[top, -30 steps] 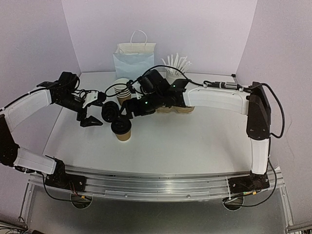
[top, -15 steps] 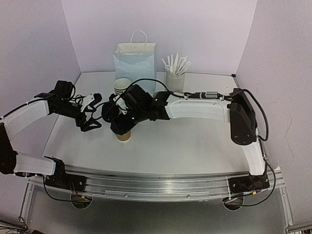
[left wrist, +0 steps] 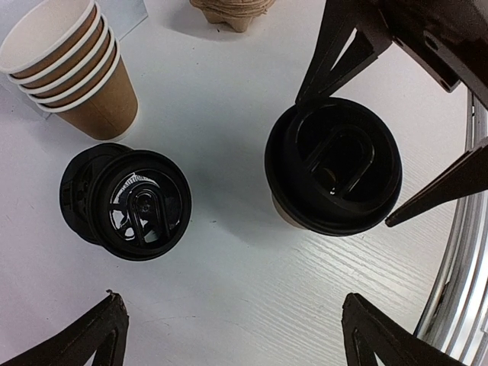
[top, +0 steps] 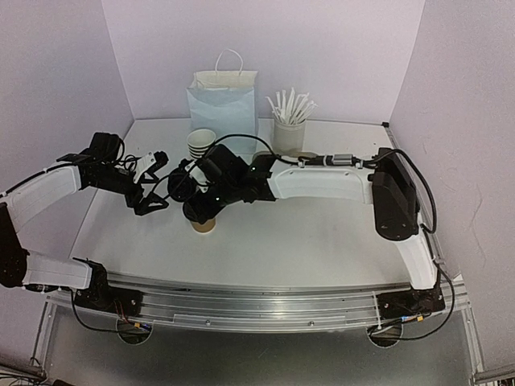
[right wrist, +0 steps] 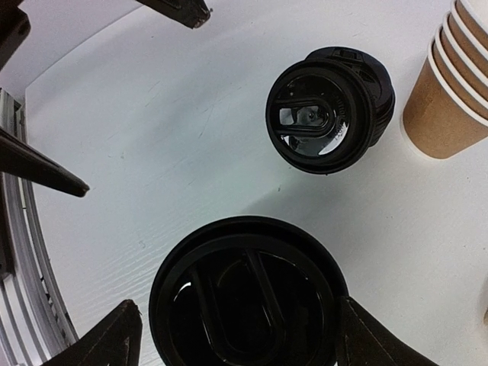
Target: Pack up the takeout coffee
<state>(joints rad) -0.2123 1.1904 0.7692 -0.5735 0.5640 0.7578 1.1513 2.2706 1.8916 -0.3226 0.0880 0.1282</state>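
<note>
On my white table (top: pixel 322 233) a lidded brown cup (left wrist: pixel 333 164) stands left of centre, a stack of black lids (left wrist: pixel 130 206) just far-left of it, nested brown cups (top: pixel 201 143) behind those, a tan pulp carrier (left wrist: pixel 232 11) to their right, and a white bag (top: pixel 221 100) and a white cup of sticks (top: pixel 288 133) along the far edge.

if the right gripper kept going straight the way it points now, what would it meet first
The black lid on the brown cup. In the right wrist view it sits directly between the spread fingers of the right gripper. How much gap there is above it is hard to judge.
</note>
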